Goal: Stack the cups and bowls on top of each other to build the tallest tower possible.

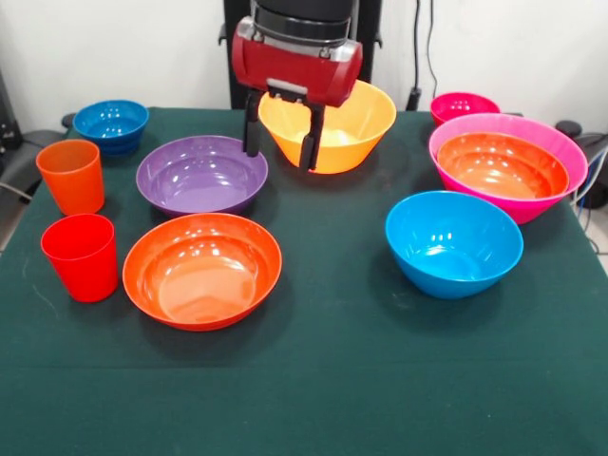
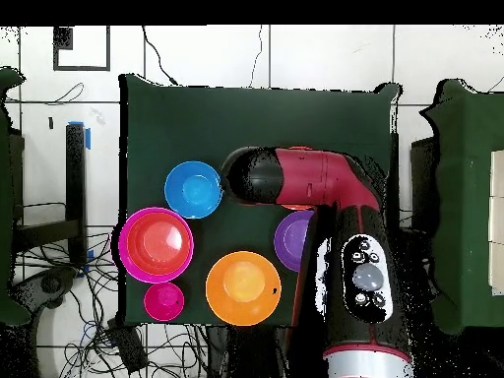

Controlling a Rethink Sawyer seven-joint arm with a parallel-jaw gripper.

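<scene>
- The tower (image 1: 508, 163) is a large magenta-pink bowl with a red-orange bowl (image 1: 502, 163) nested inside it. In the front view it sits well off to the right of the claw, near the table's right edge.
- A small pink-red bowl (image 1: 464, 105) sits just behind the tower, also far right of the claw.
- A blue bowl (image 1: 454, 242) rests in front of the tower, lower and to the right of the claw.
- The claw (image 1: 279, 133) hangs empty with its two dark fingers apart, directly in front of the yellow-orange bowl (image 1: 328, 125) and just right of the purple bowl (image 1: 201, 174).
- A second red-orange bowl (image 1: 202, 270) lies below and left of the claw, in front of the purple one.
- The orange cup (image 1: 71, 176) and the red cup (image 1: 81, 256) stand upright, far left of the claw.
- A second, darker blue bowl (image 1: 111, 124) sits far left of the claw, behind the orange cup.
- All rest on a dark green table (image 1: 323, 380).
</scene>
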